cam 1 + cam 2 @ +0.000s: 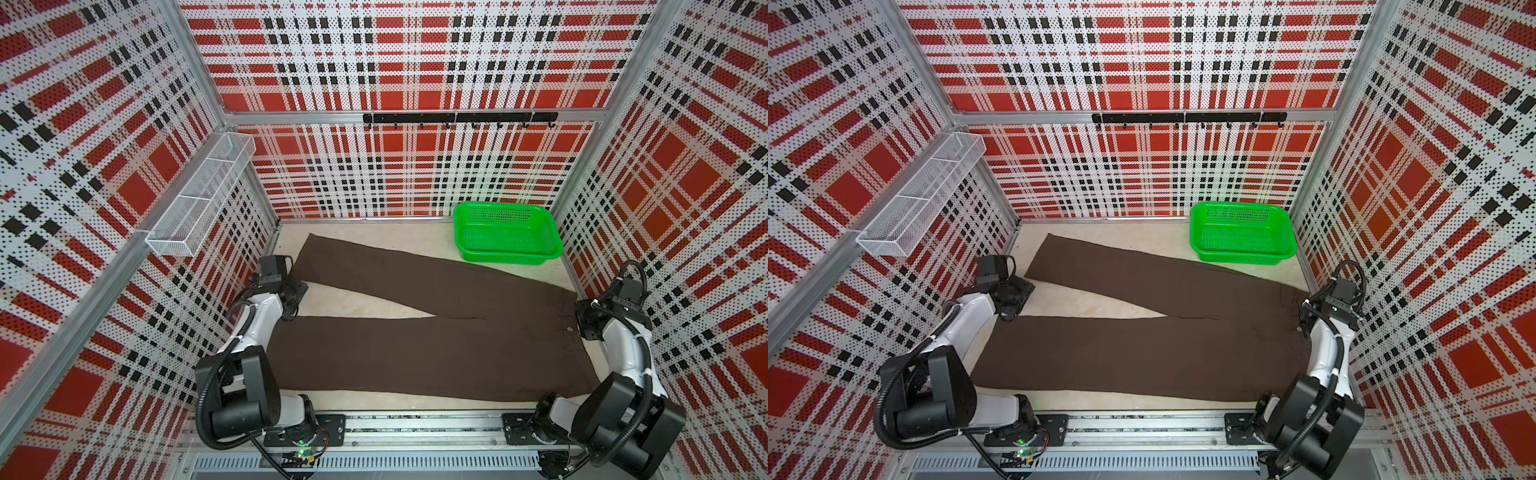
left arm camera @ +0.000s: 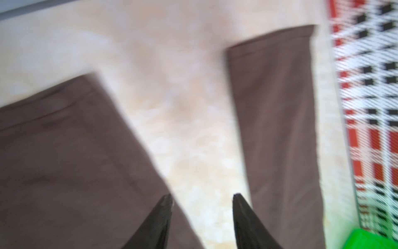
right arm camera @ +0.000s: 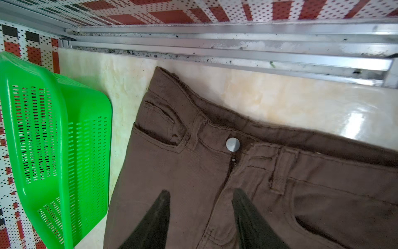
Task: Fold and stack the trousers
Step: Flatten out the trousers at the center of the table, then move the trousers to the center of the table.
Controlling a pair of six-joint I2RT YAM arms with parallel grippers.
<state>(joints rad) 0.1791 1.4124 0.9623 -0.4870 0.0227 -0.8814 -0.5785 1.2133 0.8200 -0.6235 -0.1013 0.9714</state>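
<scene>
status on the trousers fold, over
Left gripper open over bare table. Right gripper open over trousers at waist; they lie flat, unfolded. Green basket beside, not blocking.

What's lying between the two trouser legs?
Only bare cream table between the legs of the trousers, a wedge clear in both top views; the left wrist view shows the open left pincer above it.

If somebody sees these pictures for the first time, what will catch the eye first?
The dark brown trousers dominate: they lie spread flat across nearly the whole table, legs parted in a V, waist on the robot's right. Next comes the bright green basket, empty, in the far corner on that same side, and the loud red, black and white plaid walls all around.
</scene>
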